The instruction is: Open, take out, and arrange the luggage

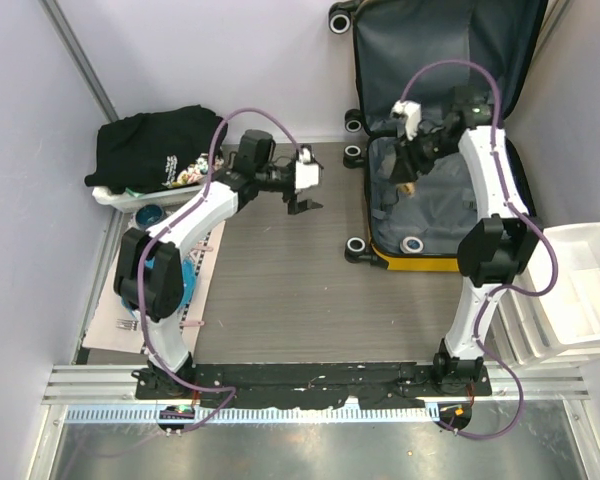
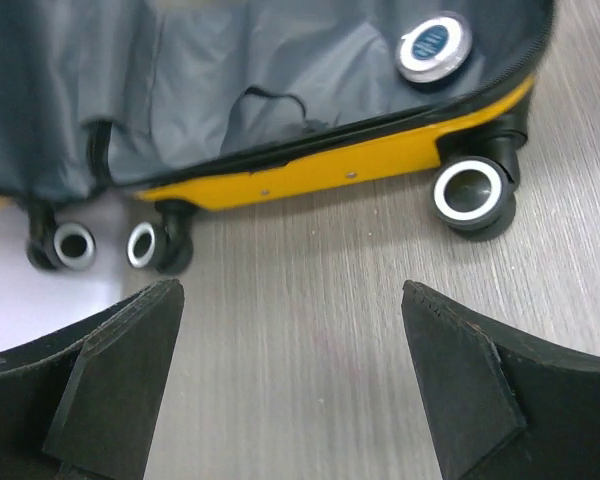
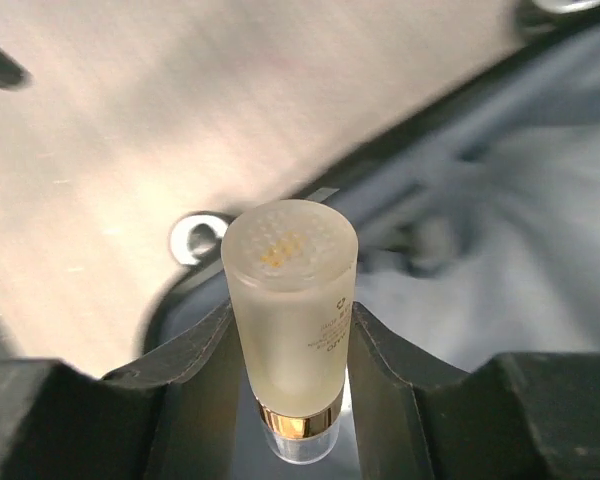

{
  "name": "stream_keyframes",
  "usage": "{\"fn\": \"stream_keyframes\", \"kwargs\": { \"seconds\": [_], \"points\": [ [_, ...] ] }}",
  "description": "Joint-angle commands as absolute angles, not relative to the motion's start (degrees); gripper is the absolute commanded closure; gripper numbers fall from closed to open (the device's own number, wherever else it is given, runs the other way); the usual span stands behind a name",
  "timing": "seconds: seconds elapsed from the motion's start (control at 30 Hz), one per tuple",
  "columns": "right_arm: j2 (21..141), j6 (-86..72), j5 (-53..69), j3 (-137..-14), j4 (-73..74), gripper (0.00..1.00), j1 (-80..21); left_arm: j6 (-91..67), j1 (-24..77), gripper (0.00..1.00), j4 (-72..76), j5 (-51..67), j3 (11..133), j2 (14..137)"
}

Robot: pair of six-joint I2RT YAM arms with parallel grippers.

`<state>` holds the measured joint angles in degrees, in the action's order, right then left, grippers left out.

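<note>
**Item 1: luggage** [image 1: 420, 264]. Yellow hard shell with dark grey lining and black wheels. It lies open at the far right of the table [image 1: 280, 290], with the lower shell flat and the lid standing up at the back wall. A round silver-rimmed tin [image 2: 433, 45] rests on the lining near the front corner of the lower shell.

**Item 2: right gripper** [image 1: 408, 172]. It is over the open lower shell. Its jaws are clamped on either side of a frosted bottle [image 3: 290, 290] with a gold band.

**Item 3: left gripper** [image 1: 305, 205]. It is over bare table, to the left of the luggage. Its jaws are spread wide with nothing between them. The left wrist view faces the yellow side and wheels.

**Item 4: black garment** [image 1: 155, 145]. It is heaped on a white basket [image 1: 115, 198] at the far left.

**Item 5: white drawer bins** [image 1: 580, 290]. They stand at the right edge, beside the right arm.
</note>
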<state>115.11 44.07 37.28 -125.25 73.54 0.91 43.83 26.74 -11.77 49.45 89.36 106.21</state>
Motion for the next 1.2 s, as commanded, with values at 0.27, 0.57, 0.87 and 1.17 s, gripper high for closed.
{"fn": "stream_keyframes", "kwargs": {
  "seconds": [0.27, 0.57, 0.87, 1.17],
  "points": [
    [115.5, 30.9, 59.5, -112.5, 86.1, 0.99, -11.9, 83.3, 32.7, 0.09, -9.4, 52.6, 75.2, 95.9],
    [116.3, 2.8, 67.3, -105.5, 70.2, 0.99, -12.7, 78.0, 32.8, 0.18, 26.0, 52.7, 56.4, 90.5],
    [115.8, -22.7, 71.8, -98.3, 51.0, 0.99, -12.9, 87.3, 34.8, 0.19, 24.6, 56.3, 55.1, 90.6],
    [115.2, -29.5, 75.8, -95.4, 45.4, 0.99, -15.6, 88.7, 35.2, 0.31, 25.8, 60.4, 54.2, 90.1]
  ]
}}
